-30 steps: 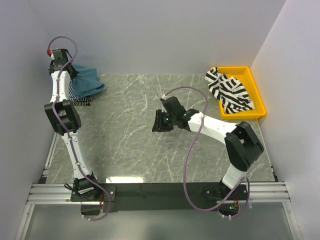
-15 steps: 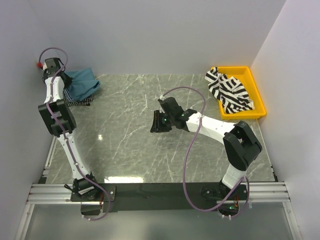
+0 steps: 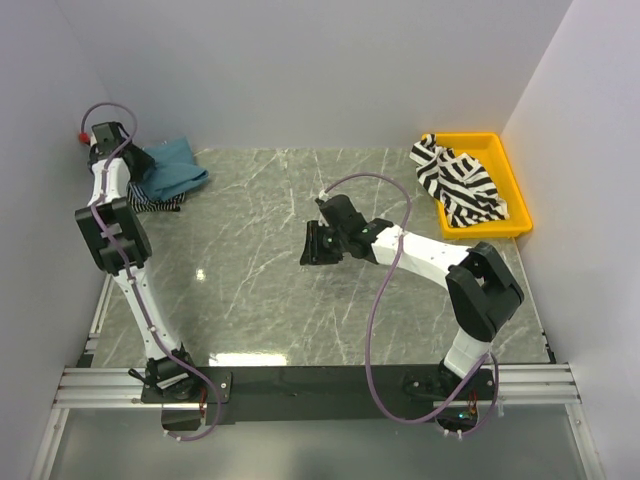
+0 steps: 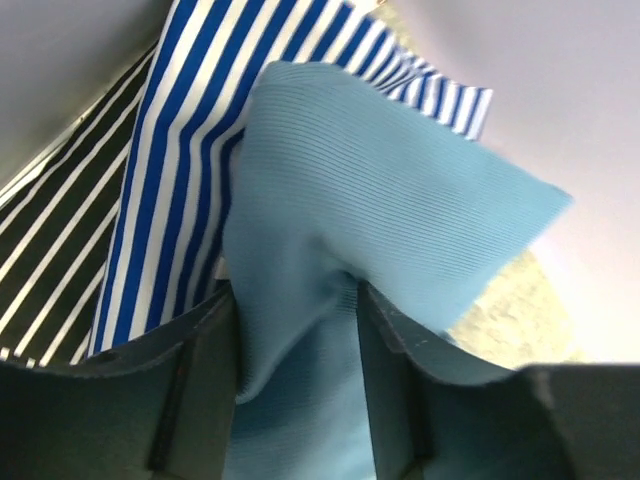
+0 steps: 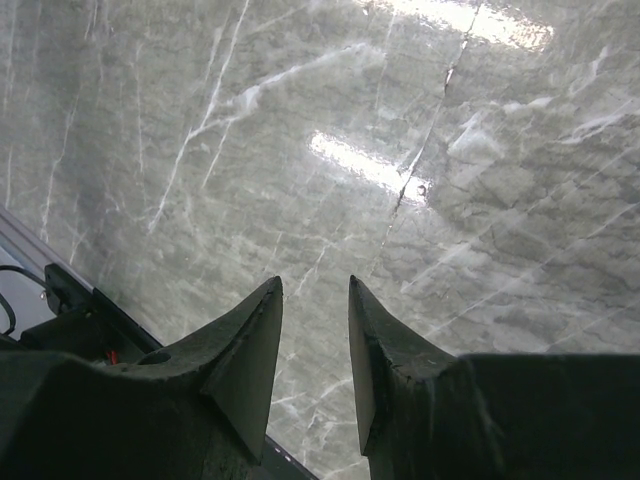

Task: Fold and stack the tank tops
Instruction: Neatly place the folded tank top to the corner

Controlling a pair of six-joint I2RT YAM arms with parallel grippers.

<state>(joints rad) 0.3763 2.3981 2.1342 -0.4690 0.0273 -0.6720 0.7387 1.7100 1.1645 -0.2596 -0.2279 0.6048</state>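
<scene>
While the left gripper (image 4: pixel 295 300) opens around a fold of the plain teal tank top (image 3: pixel 175 165), the garment sits bunched at the far corner of the marble table (image 3: pixel 260 290), at the end opposite the yellow tray (image 3: pixel 488 233). At that same end, away from the tray, lie a blue-and-white striped top (image 4: pixel 170 170) and a finely black-and-white striped top (image 4: pixel 50 240), with the teal cloth draped partly over them. The broad-striped black-and-white tank top (image 3: pixel 458 180) lies crumpled in the tray, spilling over its far-left rim. The right gripper (image 5: pixel 315 290) hovers above bare marble, left of the tray and nearer the arms' bases, its jaws parted by a narrow gap and holding nothing.
</scene>
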